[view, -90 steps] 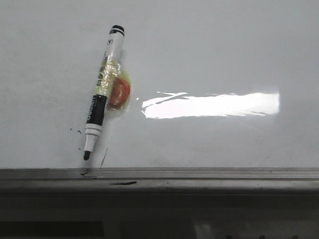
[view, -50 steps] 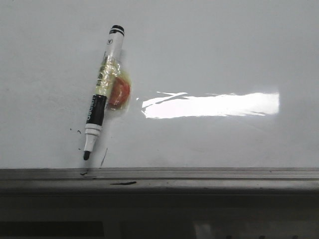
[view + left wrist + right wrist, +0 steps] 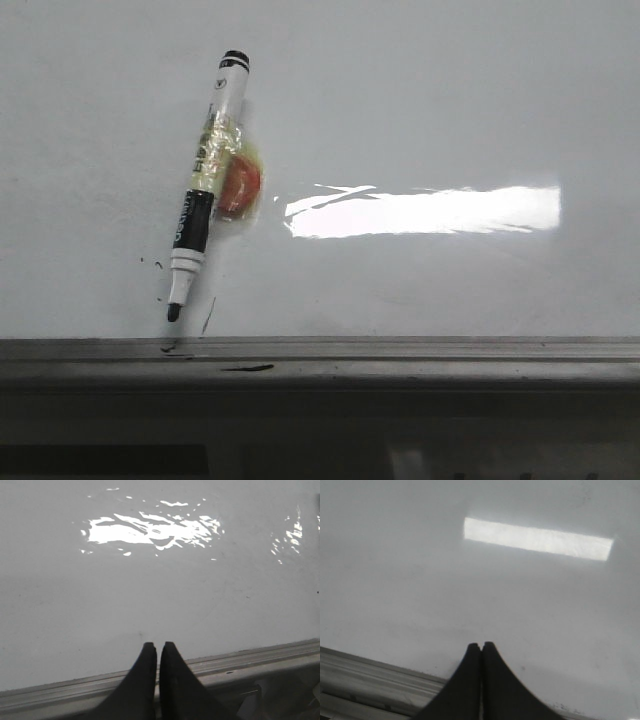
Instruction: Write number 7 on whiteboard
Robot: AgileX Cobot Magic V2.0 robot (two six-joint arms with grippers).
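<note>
The whiteboard (image 3: 420,110) fills the front view, glossy white-grey with a bright rectangular glare. No number 7 shows on it. A black-and-white marker (image 3: 205,190) lies uncapped on the board at the left, tip toward the near rail, with a lump of tape and something red (image 3: 240,185) stuck to its side. Neither gripper shows in the front view. My left gripper (image 3: 159,645) is shut and empty over the board's near edge. My right gripper (image 3: 481,645) is shut and empty over the board (image 3: 470,595) near its rail.
A grey metal edge rail (image 3: 400,355) runs along the board's near side; it also shows in the left wrist view (image 3: 260,657) and the right wrist view (image 3: 370,677). Small black ink flecks and a short thin line (image 3: 207,318) lie by the marker tip.
</note>
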